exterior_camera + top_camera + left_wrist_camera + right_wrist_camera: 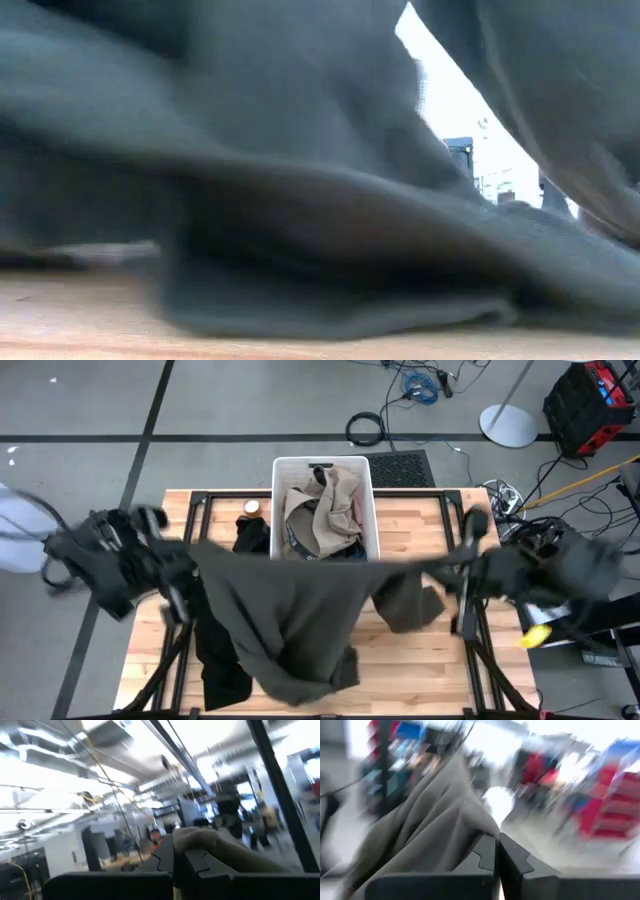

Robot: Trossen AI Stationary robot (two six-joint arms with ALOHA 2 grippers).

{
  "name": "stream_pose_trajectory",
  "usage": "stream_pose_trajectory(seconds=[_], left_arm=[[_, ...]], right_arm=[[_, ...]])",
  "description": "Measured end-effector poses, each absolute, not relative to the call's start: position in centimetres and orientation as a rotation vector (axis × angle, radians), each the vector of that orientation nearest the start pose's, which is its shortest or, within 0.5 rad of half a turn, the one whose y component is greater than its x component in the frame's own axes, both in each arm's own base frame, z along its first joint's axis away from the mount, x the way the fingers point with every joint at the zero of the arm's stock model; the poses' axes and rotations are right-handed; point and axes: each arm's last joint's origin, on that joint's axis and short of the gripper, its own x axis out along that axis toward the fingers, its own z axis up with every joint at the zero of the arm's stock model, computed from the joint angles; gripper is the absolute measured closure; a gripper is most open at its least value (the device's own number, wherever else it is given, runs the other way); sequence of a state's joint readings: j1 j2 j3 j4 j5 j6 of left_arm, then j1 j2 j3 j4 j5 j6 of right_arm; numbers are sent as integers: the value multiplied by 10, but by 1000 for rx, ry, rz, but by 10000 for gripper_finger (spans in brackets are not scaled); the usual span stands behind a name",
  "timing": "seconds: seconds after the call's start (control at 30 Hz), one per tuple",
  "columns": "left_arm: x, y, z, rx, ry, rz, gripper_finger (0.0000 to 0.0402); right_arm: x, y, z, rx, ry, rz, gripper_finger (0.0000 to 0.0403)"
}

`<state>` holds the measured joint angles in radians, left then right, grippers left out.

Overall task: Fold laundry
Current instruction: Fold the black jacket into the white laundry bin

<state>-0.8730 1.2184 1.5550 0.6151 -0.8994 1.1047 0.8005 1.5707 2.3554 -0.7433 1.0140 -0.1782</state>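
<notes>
Olive-grey garment (290, 615) stretched between left claw (175, 857) and right claw (497, 852), each clamped on an edge.

The large dark olive-grey cloth garment (285, 615) hangs stretched between the left tool (183, 565) and the right tool (452, 572) over the middle of the wooden desk (420, 660), its low end on the desk, in front of the white rectangular plastic bin (372, 510) with more clothes (325, 510) inside.
</notes>
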Motion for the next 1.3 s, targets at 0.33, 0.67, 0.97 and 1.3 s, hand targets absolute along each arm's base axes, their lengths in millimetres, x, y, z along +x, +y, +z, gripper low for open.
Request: stream_pose_trajectory(seconds=[0.33,0.67,0.97,1.3], left_arm=[[114,-95,623,240,-583,335,397],[134,-128,597,340,-303,224,398],[133,-195,566,413,-176,41,398],[138,-298,510,514,-112,-121,396]], right_arm=[[170,133,650,-315,-550,-335,402],[173,149,620,-208,-162,-387,402],[149,210,596,-126,-100,-125,402],[157,331,528,-180,-25,12,403]])
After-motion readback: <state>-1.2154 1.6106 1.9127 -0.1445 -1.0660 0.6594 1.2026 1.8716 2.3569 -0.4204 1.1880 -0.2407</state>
